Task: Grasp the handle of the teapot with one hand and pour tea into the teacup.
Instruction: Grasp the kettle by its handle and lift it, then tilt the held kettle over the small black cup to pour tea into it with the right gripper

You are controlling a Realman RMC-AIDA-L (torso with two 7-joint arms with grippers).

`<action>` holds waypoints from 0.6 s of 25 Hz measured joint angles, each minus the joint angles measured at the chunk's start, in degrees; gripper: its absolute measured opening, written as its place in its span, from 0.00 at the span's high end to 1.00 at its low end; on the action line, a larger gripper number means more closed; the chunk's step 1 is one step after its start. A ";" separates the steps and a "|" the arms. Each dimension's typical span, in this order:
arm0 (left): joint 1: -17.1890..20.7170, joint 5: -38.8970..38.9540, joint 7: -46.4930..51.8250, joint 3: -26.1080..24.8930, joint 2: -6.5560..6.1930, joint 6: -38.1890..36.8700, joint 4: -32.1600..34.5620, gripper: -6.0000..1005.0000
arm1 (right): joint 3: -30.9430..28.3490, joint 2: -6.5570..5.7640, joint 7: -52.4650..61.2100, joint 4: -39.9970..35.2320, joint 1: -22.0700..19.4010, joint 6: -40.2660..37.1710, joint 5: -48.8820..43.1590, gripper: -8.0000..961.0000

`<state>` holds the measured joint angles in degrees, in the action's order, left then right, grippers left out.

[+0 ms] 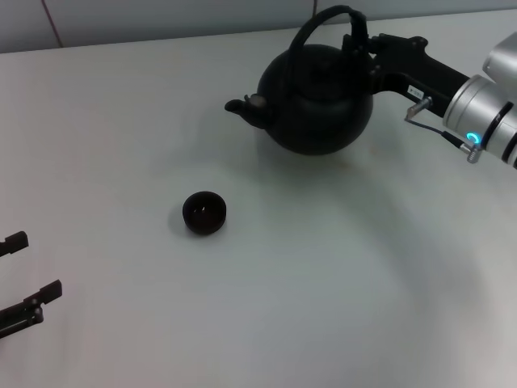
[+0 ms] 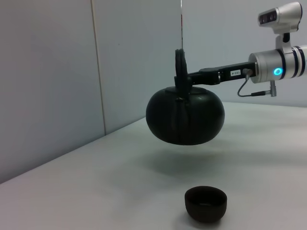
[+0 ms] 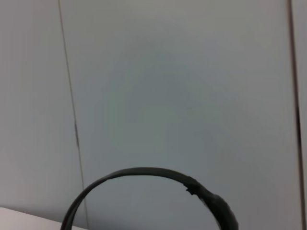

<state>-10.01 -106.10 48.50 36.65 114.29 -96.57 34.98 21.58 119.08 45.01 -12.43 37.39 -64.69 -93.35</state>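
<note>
While clamped on the handle in the right gripper, hangs teapot clear above table, well apart from teacup. Best carried level, spout over cup, then tipped slowly. Left gripper parked, spread.

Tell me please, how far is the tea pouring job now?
Done: the right gripper is shut on the handle, and the teapot hangs above the table. In hand: carrying it; it sits level, spout not over the teacup. Left: moving over the cup, tilting, pouring. The left gripper rests open over the table's left side.
</note>
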 joint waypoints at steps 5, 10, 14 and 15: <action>0.24 0.02 -0.03 0.00 0.04 0.04 0.00 0.20 | 0.23 0.02 0.00 -0.04 0.49 0.42 0.02 0.90; 0.00 0.02 -0.07 0.00 0.16 0.07 -0.01 0.20 | 4.75 -0.06 0.70 -0.05 2.48 0.46 -0.04 0.90; -0.12 -0.01 -0.13 0.00 0.37 0.07 -0.01 0.20 | 9.14 -0.10 1.39 0.00 4.40 1.13 -0.07 0.90; -0.14 -0.02 -0.14 0.00 0.40 0.07 -0.01 0.20 | 11.15 -0.05 1.53 0.04 5.29 1.47 -0.10 0.90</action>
<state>-10.15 -106.12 48.35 36.65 114.68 -96.50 34.98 32.73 119.03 46.54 -12.39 42.68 -63.22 -93.45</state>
